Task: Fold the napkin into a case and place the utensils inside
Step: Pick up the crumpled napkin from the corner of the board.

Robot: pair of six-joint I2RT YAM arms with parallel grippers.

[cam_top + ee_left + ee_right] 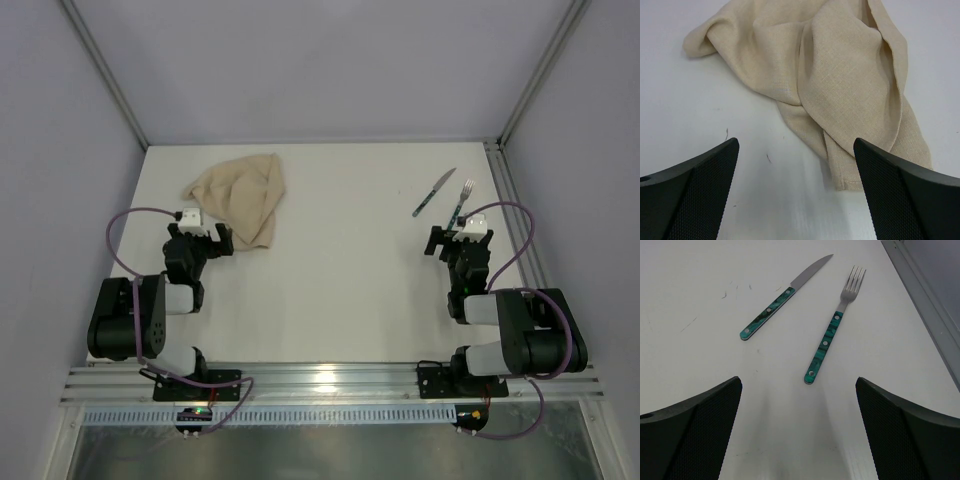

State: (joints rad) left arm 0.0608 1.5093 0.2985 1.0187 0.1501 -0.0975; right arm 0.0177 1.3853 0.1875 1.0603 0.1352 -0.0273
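Observation:
The beige napkin lies crumpled in a loose heap at the far left of the white table; it fills the top of the left wrist view. My left gripper hovers just in front of its near corner, open and empty. At the far right lie the utensils: a knife and a fork with teal handles, side by side, seen close in the right wrist view as knife and fork. My right gripper sits just short of the fork's handle, open, holding nothing.
A metal frame rail runs along the table's right edge, close to the fork. Grey walls enclose the back and sides. An aluminium rail carries both arm bases at the near edge.

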